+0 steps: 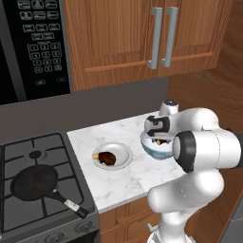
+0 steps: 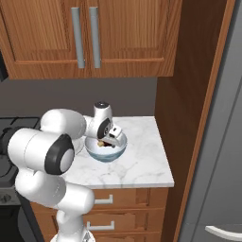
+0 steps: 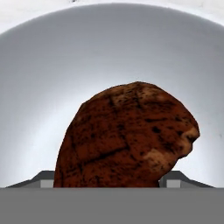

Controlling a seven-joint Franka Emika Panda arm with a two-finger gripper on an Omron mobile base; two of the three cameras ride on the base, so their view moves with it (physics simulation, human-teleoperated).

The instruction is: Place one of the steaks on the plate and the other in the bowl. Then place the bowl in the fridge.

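Steak placement in the bowl (image 2: 106, 150) is the step in hand, and the hand (image 2: 108, 138) sits low over the bowl's mouth with its jaws spread wide, released rather than clamped. In the hand view a steak (image 3: 127, 138) stands between the two tips against the bowl's pale inner wall; whether it rests on the bottom or still touches a finger cannot be told. To finish well, the hand should rise straight up out of the bowl, clear of the rim, so that it neither nudges the bowl across the bench (image 1: 126, 182) nor drags the meat back out. After that the bowl needs a grip on its rim, kept level, for the trip to the fridge (image 2: 222, 142), which stands to the right of the bowl beyond a wooden panel.

Counted, largest first:
- One fridge, right of the bowl.
- One bench, carrying the bowl and the plate.
- One black pan (image 1: 35, 182), on the stove well left of the bowl.
- One plate (image 1: 112, 155), just left of the bowl.
- One bowl.
- Two steaks: one in the bowl, the other steak (image 1: 107, 157) on the plate.
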